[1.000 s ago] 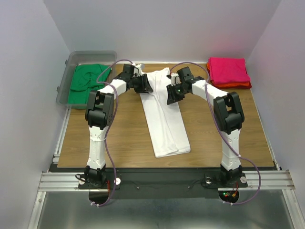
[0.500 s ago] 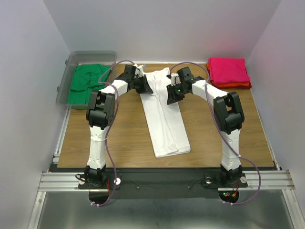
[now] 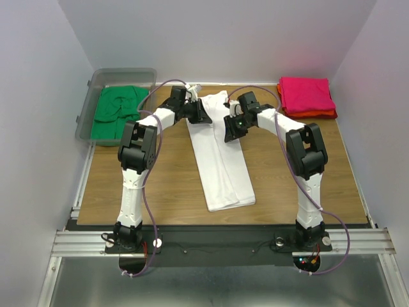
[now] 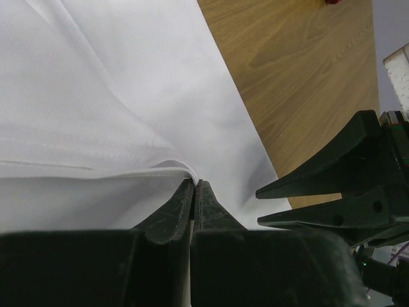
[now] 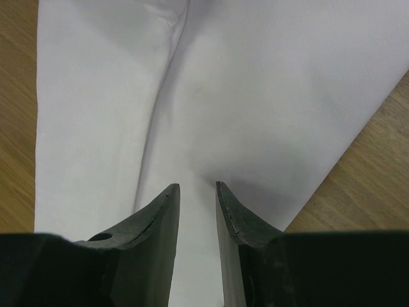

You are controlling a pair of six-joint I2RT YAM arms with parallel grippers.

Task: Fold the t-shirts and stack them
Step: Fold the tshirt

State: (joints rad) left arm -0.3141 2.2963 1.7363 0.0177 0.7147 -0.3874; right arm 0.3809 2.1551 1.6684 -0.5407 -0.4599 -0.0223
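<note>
A white t-shirt [image 3: 220, 153] lies folded into a long strip down the middle of the table. My left gripper [image 4: 194, 182] is shut on a raised fold at the strip's upper left edge [image 3: 199, 119]. My right gripper [image 5: 197, 186] stands over the strip's upper right part [image 3: 231, 132], jaws a little apart and white cloth showing between them; I see no grip there. Folded magenta pink [image 3: 305, 93] and red-orange [image 3: 314, 115] t-shirts are stacked at the back right corner. A green t-shirt [image 3: 115, 112] lies in the bin.
The clear grey plastic bin [image 3: 121, 77] sits off the table's back left corner. The right gripper's open fingers [image 4: 332, 192] show at the right of the left wrist view, close beside the left one. Bare wooden table [image 3: 166, 179] flanks the white strip.
My left gripper has closed on the white shirt's edge and shifted slightly right and toward the back. The right arm has not moved.
</note>
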